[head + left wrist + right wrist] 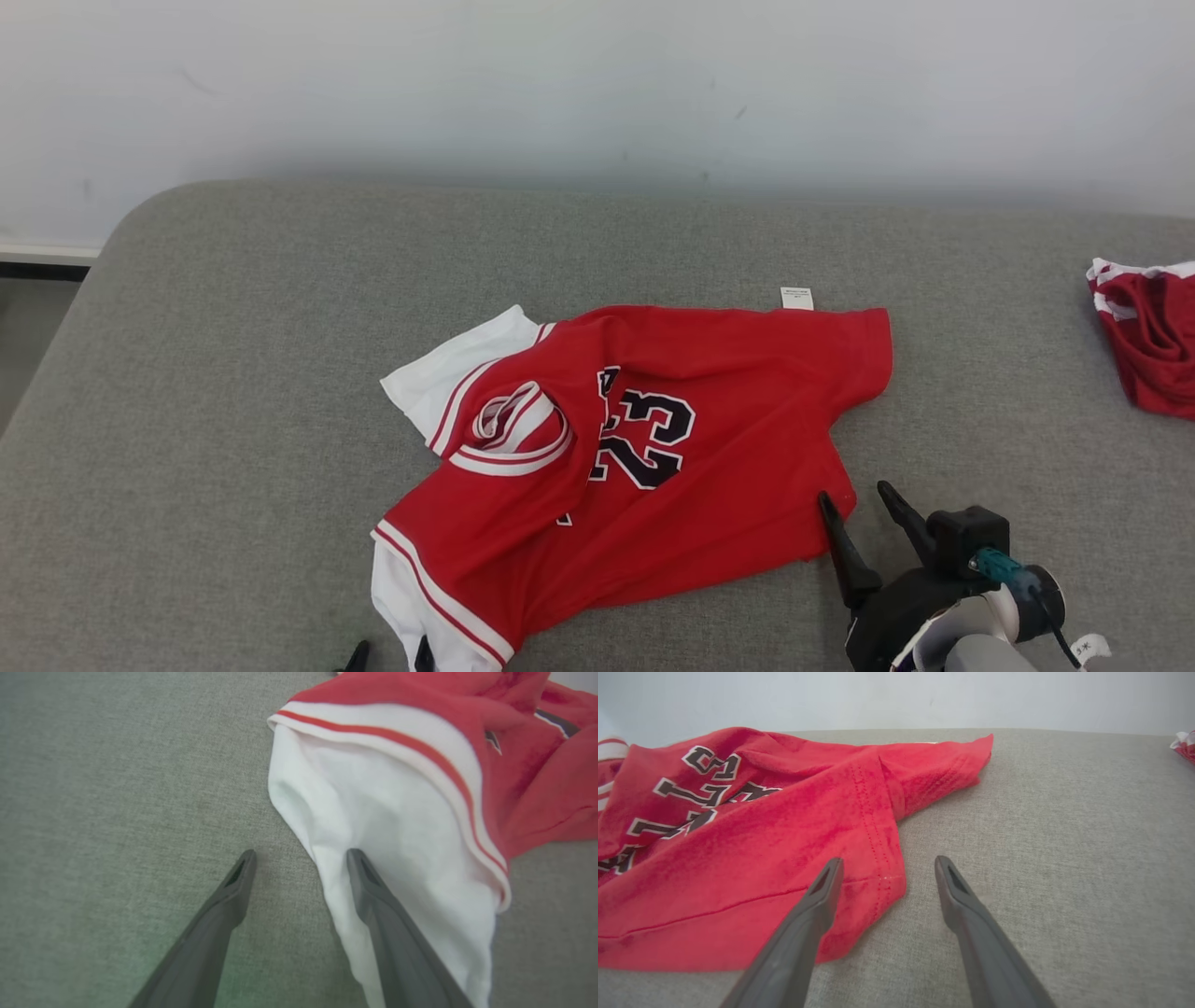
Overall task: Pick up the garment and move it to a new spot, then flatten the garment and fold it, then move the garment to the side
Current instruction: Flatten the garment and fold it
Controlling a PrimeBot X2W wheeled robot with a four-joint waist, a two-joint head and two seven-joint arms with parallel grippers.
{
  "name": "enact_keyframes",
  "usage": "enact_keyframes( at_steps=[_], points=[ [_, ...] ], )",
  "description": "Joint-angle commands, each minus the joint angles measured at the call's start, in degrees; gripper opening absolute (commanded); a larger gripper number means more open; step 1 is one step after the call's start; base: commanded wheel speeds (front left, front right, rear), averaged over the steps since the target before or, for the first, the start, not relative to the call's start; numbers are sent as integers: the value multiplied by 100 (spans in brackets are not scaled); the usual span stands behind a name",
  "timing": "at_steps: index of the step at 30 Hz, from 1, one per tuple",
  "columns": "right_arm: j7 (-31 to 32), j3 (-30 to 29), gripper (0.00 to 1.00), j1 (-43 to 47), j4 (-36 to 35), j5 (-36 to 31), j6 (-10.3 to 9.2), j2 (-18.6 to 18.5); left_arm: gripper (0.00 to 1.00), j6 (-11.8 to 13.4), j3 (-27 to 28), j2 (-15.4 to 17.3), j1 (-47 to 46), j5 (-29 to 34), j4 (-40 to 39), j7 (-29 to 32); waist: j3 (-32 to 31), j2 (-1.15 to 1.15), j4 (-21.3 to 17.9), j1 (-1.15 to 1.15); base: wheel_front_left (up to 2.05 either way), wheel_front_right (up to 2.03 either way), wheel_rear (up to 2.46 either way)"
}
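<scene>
Head view, jersey: the red jersey (pixel 644 439) with a dark "23" lies rumpled near the middle of the grey upholstered surface (pixel 233 373), white sleeves toward the robot's left, a small white tag (pixel 796 298) at its far edge.
Head view, second garment: a red-and-white bundle (pixel 1148 336) sits at the right edge, well apart from the jersey.
Head view, right gripper: the right gripper (pixel 854 493) is at the jersey's near right corner, fingers apart, the corner between them but not gripped.
Head view, left gripper: the left gripper (pixel 392 653) shows as two fingertips at the bottom edge, beside the near white sleeve.
Left wrist view, left gripper: the left gripper (pixel 302 854) is spread wide; one finger (pixel 387 914) lies over the white sleeve of the jersey (pixel 397 812), the other over bare grey fabric (contact cannot be told).
Right wrist view, right gripper: the right gripper (pixel 888 860) is spread wide and straddles the stitched hem corner of the jersey (pixel 761 849), one finger over red cloth, the other over the grey surface; it grips nothing.
</scene>
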Motion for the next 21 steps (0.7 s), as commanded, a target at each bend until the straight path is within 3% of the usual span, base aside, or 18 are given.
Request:
enact_keyframes(
  at_steps=[1,5,6,7,8,9,16,21],
  points=[
    [2,70,100,-132,125,80,-17,-33,100,-20,-35,-63,-72,-19,103,3,89,0,42,0,0,0,0],
    [14,306,100,-429,631,254,-17,-73,100,-102,-135,-170,-155,-68,374,37,147,0,86,0,0,0,0],
    [9,351,77,-495,710,300,-17,-97,100,-124,-158,-193,-168,-86,452,39,152,0,95,0,0,0,0],
    [6,398,30,-535,784,348,-17,-111,84,-148,-160,-219,-190,-128,510,44,155,0,103,0,0,0,0],
    [2,442,15,-561,837,389,-17,-119,47,-188,-145,-240,-222,-162,554,50,159,0,109,0,0,0,0],
    [1,486,0,-589,888,418,-17,-128,0,-207,-143,-261,-252,-204,597,57,161,0,112,0,0,0,0],
    [-5,480,0,-503,429,486,-17,-209,0,-304,64,-325,-262,-384,330,26,87,0,54,0,0,0,0],
    [2,109,0,99,-546,444,-17,-275,0,-189,467,-294,150,-133,-621,-6,-66,0,14,0,0,0,0]
  ],
)
